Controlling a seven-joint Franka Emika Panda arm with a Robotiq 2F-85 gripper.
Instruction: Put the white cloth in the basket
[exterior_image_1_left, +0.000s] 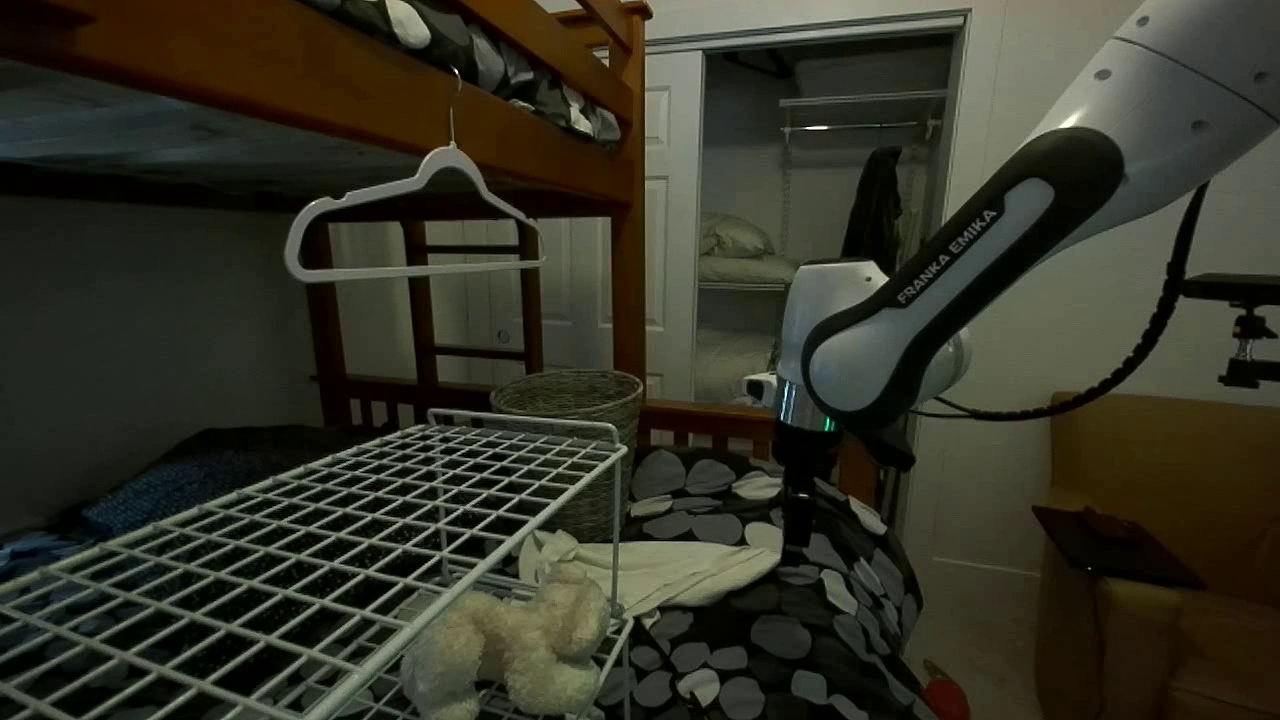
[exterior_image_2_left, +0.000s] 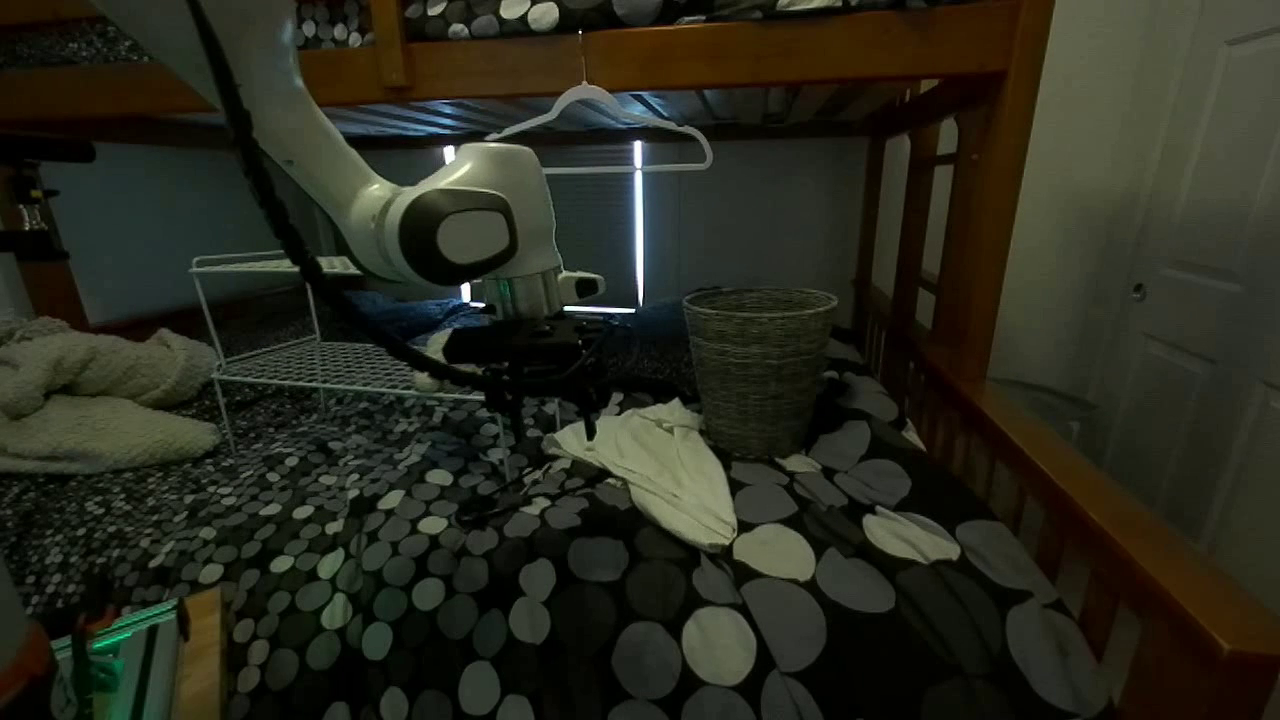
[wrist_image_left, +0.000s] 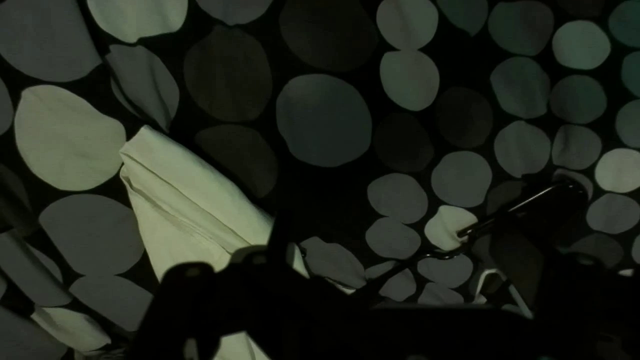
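Currently, white cloth (exterior_image_2_left: 665, 475) lies bunched on the dotted bedspread (exterior_image_2_left: 719, 645), just beside the wicker basket (exterior_image_2_left: 760, 375). Gripper (exterior_image_2_left: 551, 422) hangs pointing down near the cloth's edge, jaws set wide; cannot tell whether they touch it.

Cloth (exterior_image_2_left: 665, 475) was off-white, basket (exterior_image_2_left: 760, 390) grey-brown. Bedding (exterior_image_2_left: 640, 640) was black with grey and pale spots. Rack (exterior_image_1_left: 340, 510), hanger (exterior_image_1_left: 410, 271) were white; bunk (exterior_image_1_left: 340, 90) orange-brown.
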